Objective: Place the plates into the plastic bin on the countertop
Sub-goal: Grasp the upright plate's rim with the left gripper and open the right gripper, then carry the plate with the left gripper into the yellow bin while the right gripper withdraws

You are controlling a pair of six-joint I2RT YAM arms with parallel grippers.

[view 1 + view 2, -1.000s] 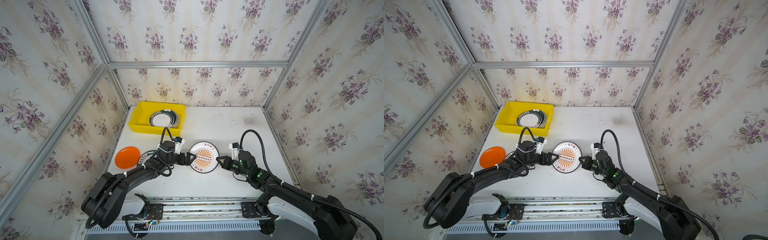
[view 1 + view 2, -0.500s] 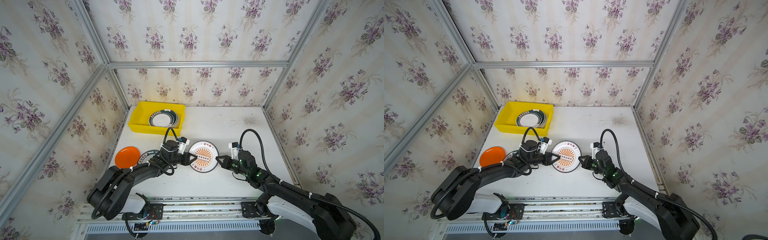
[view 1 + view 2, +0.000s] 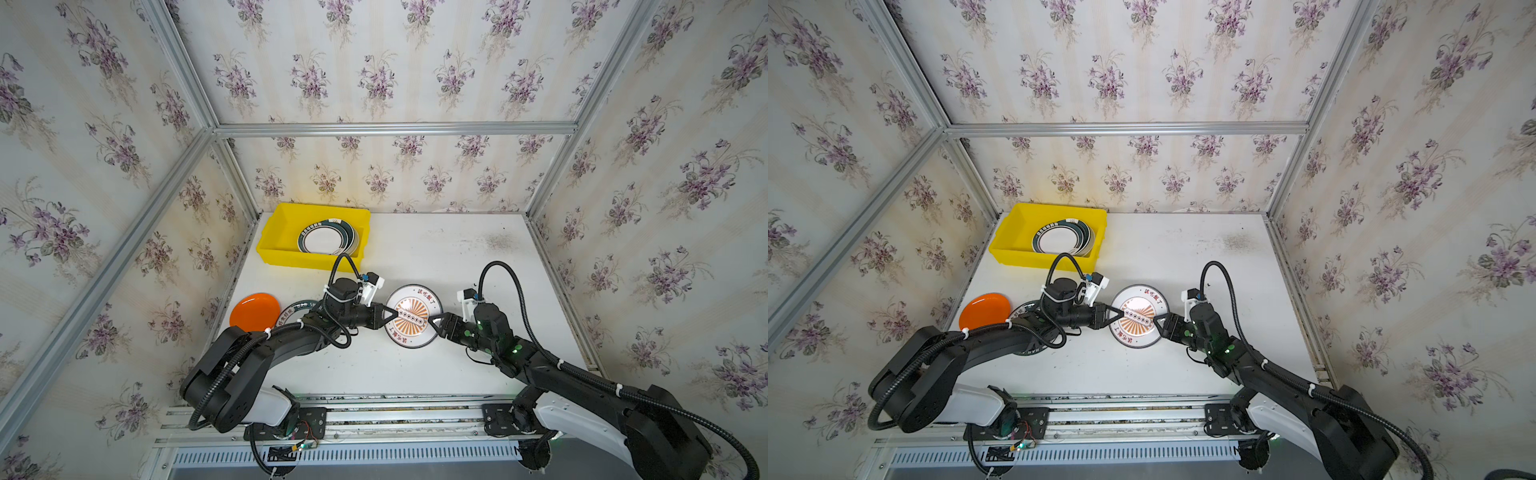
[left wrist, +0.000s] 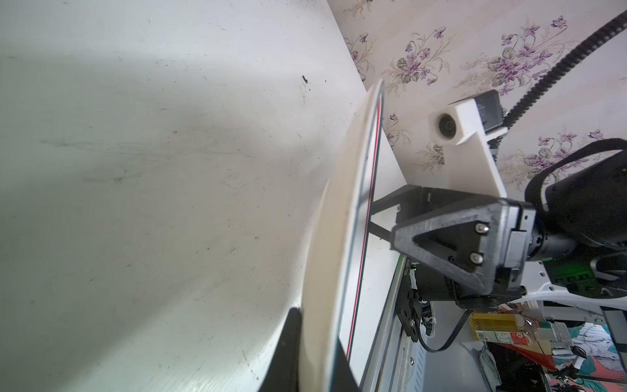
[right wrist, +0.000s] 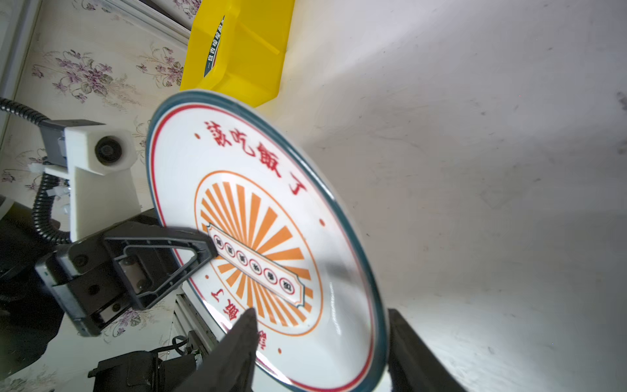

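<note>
Far to the left, an orange plate (image 3: 254, 311) lies flat on the white countertop (image 3: 478, 257), close to the side wall. Just beside it is a green-rimmed plate (image 3: 292, 311) with letters on its rim. The black left arm (image 3: 266, 353) reaches over this plate and hides part of it. Behind these two, in the back left corner, sits the yellow bin (image 3: 291, 261). A few plates with dark green rims (image 3: 324, 241) are stacked inside it, on its right side. Next comes the left gripper (image 3: 394, 314), which points to the right. Its jaws are closed on the left edge of the sunburst plate (image 3: 415, 305). In the right wrist view, one of its fingers (image 5: 203, 242) lies flat on the plate's picture side (image 5: 258, 210). This plate is white with orange rays, red letters and a dark rim. It is in the front middle of the countertop, between the two grippers and well apart from the yellow bin. I cannot tell if it touches the countertop. On its right side is the right gripper (image 3: 433, 321), pointing left. Its jaws stand open, with the plate's right edge between them. One of its fingers (image 5: 237, 346) is over the plate's face.
</note>
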